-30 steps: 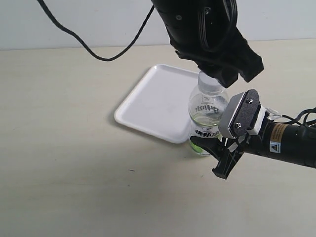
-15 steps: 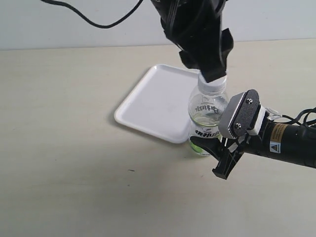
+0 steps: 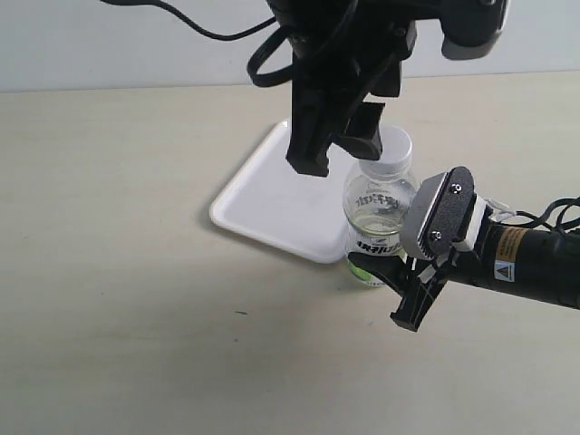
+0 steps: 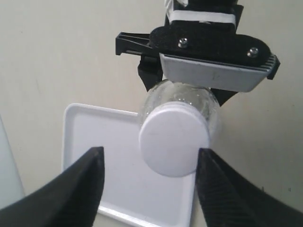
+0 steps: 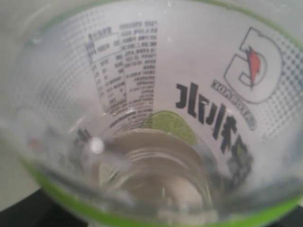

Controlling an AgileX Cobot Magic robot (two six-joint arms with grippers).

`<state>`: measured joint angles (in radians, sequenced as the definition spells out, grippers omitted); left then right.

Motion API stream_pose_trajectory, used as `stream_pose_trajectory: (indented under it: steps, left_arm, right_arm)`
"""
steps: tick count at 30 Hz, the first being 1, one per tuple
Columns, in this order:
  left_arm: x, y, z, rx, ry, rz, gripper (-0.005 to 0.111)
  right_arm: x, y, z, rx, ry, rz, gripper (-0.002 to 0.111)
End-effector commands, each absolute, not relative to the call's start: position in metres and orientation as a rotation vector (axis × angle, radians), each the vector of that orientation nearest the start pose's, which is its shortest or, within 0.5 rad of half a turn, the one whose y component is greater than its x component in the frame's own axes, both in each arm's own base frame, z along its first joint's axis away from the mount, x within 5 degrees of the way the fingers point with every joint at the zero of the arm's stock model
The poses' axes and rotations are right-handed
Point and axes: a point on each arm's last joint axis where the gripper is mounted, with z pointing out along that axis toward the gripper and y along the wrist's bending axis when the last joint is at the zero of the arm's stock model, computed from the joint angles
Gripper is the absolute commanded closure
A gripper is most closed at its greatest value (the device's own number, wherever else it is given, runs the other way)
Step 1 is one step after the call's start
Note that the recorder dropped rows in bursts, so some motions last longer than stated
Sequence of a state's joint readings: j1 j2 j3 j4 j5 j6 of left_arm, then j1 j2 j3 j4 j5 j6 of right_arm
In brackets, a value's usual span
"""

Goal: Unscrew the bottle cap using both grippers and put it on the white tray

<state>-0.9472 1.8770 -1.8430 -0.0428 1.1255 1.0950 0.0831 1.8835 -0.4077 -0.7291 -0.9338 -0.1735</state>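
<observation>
The bottle [image 3: 374, 210] stands upright just off the white tray's [image 3: 272, 195] near corner, its green-and-white label [image 5: 189, 94] filling the right wrist view. My right gripper [image 3: 391, 254], the one with the grey plate, is shut on the bottle's lower body from the side. The bottle cap [image 3: 392, 145] sits on the neck. My all-black left gripper [image 3: 337, 156] hangs open above the tray, beside the cap. In the left wrist view the bottle cap [image 4: 174, 142] lies between the spread fingers [image 4: 71, 189], nearer one of them, with no contact visible.
A black cable [image 3: 208, 32] loops from the left arm above the back of the beige table [image 3: 118, 272]. The right arm [image 3: 535, 263] lies low over the table at the right edge.
My left gripper was closed around the cap; it has now opened, turned and shifted left off it. The cap stays on the bottle. The right gripper and bottle have not moved.
</observation>
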Motion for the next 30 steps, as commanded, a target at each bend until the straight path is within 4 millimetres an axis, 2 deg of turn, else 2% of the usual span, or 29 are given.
stream_pose_trajectory:
  steps: [1, 13, 20, 30]
  left_arm:
    - [0.2404, -0.3429, 0.3259, 2.276, 1.397, -0.014, 0.05]
    - [0.2376, -0.3419, 0.3239, 2.299, 1.423, -0.046, 0.05]
    - [0.2338, -0.3446, 0.3243, 2.287, 1.432, -0.121, 0.05]
    - [0.2355, -0.3478, 0.3169, 2.3, 1.444, -0.131, 0.05]
  right_arm:
    - [0.2464, 0.0664, 0.0873, -1.102, 1.853, 0.225, 0.108]
    - [0.2465, 0.0663, 0.0873, -1.1, 1.854, 0.225, 0.108]
    - [0.2465, 0.0663, 0.0873, -1.1, 1.854, 0.225, 0.108]
    - [0.2466, 0.0663, 0.0873, -1.099, 1.855, 0.224, 0.108]
